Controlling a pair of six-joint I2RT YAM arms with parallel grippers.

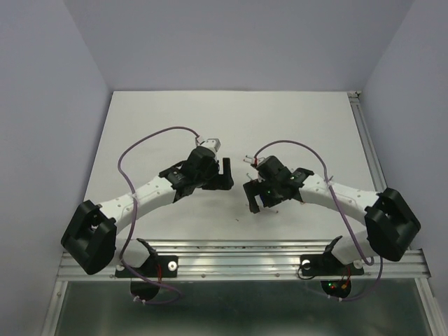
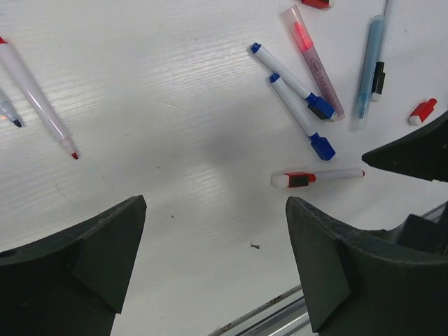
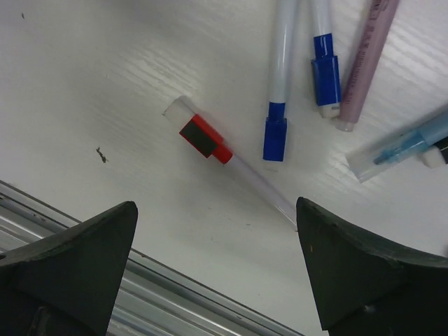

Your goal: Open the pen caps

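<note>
White bench (image 1: 175,126), pale walls (image 1: 245,42); left end effector (image 2: 215,210) and right end effector (image 3: 217,206) released, empty. Overhead, arms (image 1: 140,192) hide the pens (image 2: 297,112) and red cap (image 2: 422,110).

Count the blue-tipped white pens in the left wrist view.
2. One blue pen lies right beside the pink highlighter; the other blue pen lies just below it, roughly parallel. More may be hidden outside the frame.

Far right, tiny red plastic cap (image 2: 422,111) lay loose on its side. Left of it, short dark cap (image 2: 378,77) lay against pale blue barrel (image 2: 369,63). Further left, blue caps (image 2: 323,147) sat fitted on white barrels (image 2: 287,75), side by side.
</note>
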